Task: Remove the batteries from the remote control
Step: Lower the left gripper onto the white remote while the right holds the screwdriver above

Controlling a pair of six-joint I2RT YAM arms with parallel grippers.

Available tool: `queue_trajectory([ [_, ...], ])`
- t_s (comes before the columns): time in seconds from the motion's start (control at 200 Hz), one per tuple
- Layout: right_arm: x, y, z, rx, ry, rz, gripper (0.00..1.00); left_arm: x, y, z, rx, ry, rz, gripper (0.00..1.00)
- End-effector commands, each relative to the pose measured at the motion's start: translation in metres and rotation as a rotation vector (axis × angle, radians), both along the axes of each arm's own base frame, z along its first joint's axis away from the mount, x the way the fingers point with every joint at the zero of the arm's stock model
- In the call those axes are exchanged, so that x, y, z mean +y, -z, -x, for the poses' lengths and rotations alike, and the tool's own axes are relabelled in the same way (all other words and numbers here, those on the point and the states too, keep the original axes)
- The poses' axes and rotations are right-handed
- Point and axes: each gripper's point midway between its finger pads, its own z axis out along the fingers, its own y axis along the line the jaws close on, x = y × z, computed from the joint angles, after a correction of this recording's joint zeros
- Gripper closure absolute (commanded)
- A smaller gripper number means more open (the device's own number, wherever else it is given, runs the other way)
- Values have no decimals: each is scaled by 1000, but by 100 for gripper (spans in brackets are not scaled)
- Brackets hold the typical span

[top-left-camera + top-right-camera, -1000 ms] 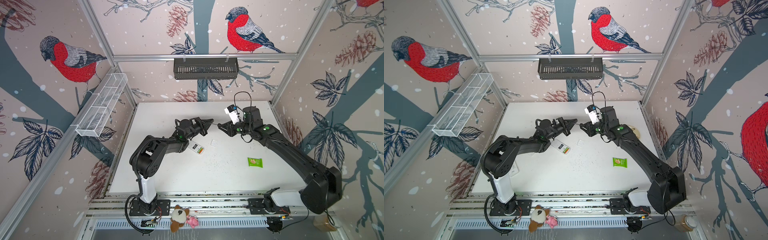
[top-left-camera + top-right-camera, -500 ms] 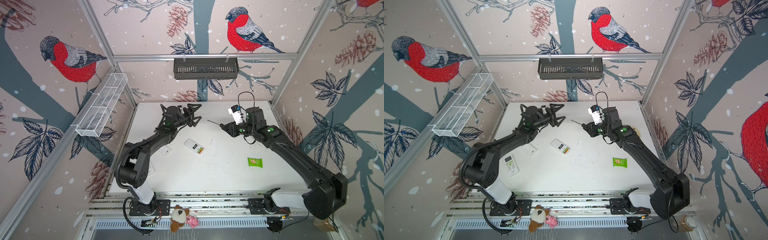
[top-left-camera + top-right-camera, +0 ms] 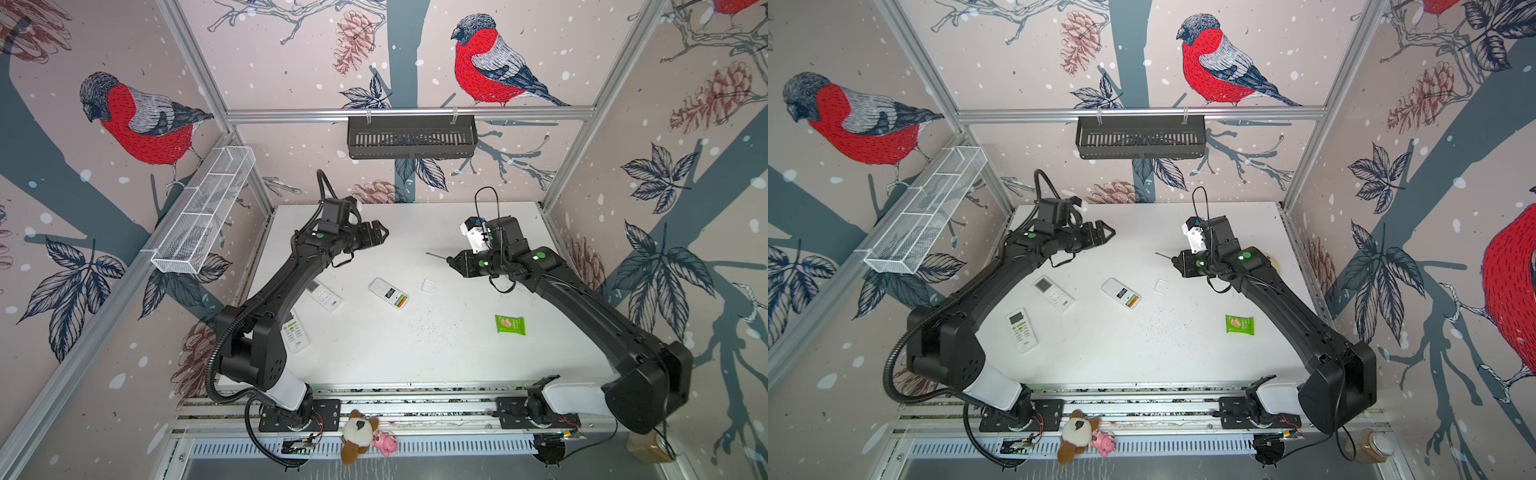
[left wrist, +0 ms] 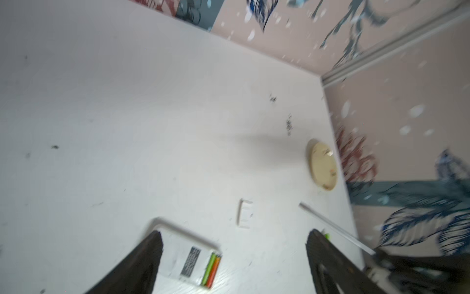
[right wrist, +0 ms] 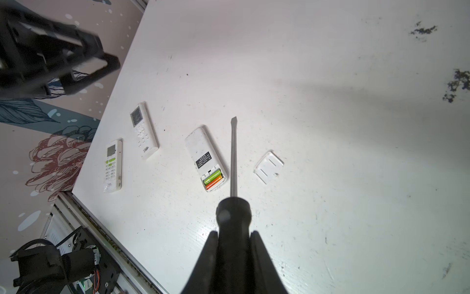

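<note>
The white remote control (image 3: pixel 388 293) (image 3: pixel 1120 293) lies face down mid-table with its compartment open. Two batteries (image 5: pixel 213 179) (image 4: pixel 211 269), one lime green and one orange-red, lie side by side in it. The loose white cover (image 5: pixel 268 167) (image 3: pixel 428 285) rests just to its right. My right gripper (image 5: pixel 234 233) (image 3: pixel 451 262) hovers above the table right of the remote, shut on the black handle of a screwdriver (image 5: pixel 233 157) whose shaft points left. My left gripper (image 4: pixel 234 233) (image 3: pixel 380 233) hangs open and empty, high behind the remote.
Two more white remotes (image 3: pixel 1054 294) (image 3: pixel 1022 330) lie face up on the left of the table. A green packet (image 3: pixel 510 325) sits front right, a beige plate (image 4: pixel 323 165) by the right wall. A black basket (image 3: pixel 411 136) and a white wire basket (image 3: pixel 203 212) hang on the walls.
My left gripper has pulled away from the right gripper, risen toward the back left and opened. The right gripper has shifted slightly right, still holding the screwdriver.
</note>
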Motion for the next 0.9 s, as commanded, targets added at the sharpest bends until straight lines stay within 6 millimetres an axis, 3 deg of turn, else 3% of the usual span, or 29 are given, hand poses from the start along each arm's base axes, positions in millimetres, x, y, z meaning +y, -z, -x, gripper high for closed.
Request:
queue_trajectory([
  [0.0,-6,7,-1,37,30,25,99,22,55,45,48,168,-365,14],
  [0.155,-17,14,-8,106,88,15,99,27,90,80,143,184,-421,23],
  [0.445,-16,23,-10,195,121,-11,99,1,139,139,238,283,-417,60],
  [0.63,-14,21,-12,190,124,-25,99,-8,156,137,261,252,-428,63],
  [0.856,-15,19,-12,176,128,-24,99,-24,177,121,278,218,-440,64],
  [0.896,-16,18,-12,171,130,-24,99,-34,173,111,260,218,-428,64],
])
